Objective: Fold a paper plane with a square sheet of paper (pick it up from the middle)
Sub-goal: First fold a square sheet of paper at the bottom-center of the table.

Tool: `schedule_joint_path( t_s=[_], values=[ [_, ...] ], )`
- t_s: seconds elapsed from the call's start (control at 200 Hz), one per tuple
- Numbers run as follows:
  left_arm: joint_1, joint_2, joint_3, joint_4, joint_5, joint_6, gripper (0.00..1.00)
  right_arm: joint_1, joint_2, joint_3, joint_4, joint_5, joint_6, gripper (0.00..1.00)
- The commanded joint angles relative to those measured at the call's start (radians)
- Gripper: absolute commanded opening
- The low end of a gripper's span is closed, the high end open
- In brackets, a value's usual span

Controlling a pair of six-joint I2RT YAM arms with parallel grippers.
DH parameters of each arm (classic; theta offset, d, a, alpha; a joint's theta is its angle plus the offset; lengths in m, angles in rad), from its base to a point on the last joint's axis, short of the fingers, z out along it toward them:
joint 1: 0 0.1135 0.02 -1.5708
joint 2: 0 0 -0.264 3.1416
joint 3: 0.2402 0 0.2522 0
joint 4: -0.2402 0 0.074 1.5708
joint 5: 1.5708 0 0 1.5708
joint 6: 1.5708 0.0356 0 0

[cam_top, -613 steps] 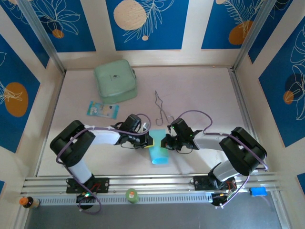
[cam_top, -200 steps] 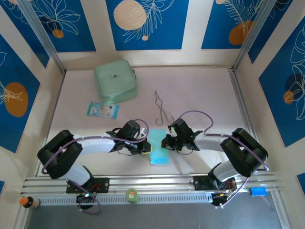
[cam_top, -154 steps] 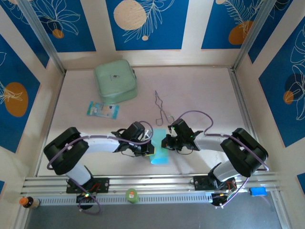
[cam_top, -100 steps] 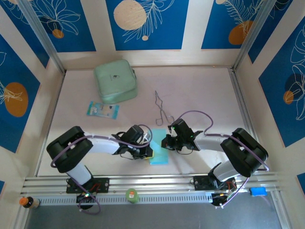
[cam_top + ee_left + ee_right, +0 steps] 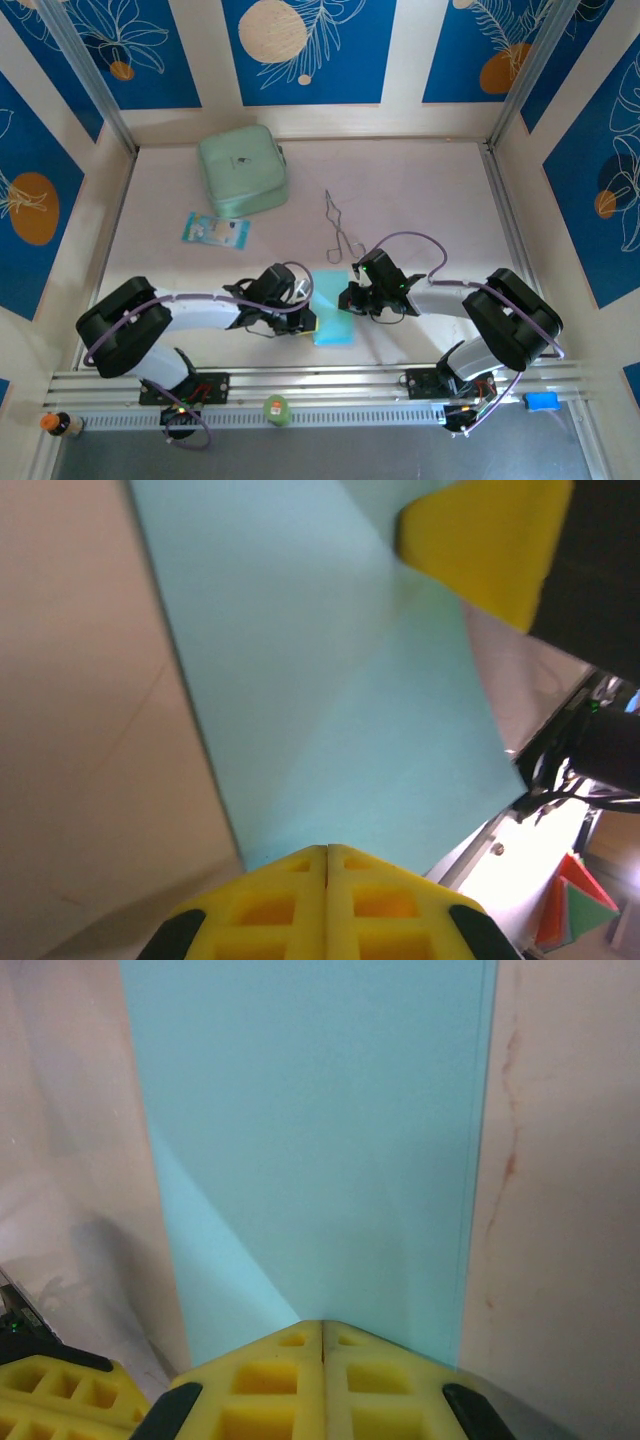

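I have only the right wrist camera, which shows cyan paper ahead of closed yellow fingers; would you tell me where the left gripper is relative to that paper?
Observer: From above, the left gripper is at the left edge of the folded cyan sheet of paper, opposite the right gripper at its right edge.
Operator: Thank you. Are the left jaws open?
Observer: No, the left wrist view shows them shut, pressed together at the paper's edge.
Operator: Is anything lying close behind the paper?
Observer: Yes, thin metal tongs lie just beyond its far edge, and a mint-green rounded case sits farther back on the left.
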Motion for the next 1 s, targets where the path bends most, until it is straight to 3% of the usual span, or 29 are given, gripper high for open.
schedule_joint_path(
  t_s=[0.0, 0.255, 0.845, 0.995],
  values=[
    [-0.009, 0.011, 0.034, 0.061, 0.004, -0.053, 0.00, 0.002, 0.027, -0.040, -0.120, 0.082, 0.005, 0.00],
    [-0.034, 0.135, 0.026, 0.159, 0.088, -0.066, 0.02, 0.002, 0.024, -0.044, -0.116, 0.084, 0.006, 0.00],
    [-0.038, 0.043, -0.082, -0.087, 0.032, 0.121, 0.03, 0.002, 0.035, -0.043, -0.119, 0.086, 0.005, 0.00],
    [-0.071, -0.010, -0.018, -0.242, -0.079, 0.185, 0.03, 0.002, 0.039, -0.043, -0.118, 0.085, 0.006, 0.00]
  ],
)
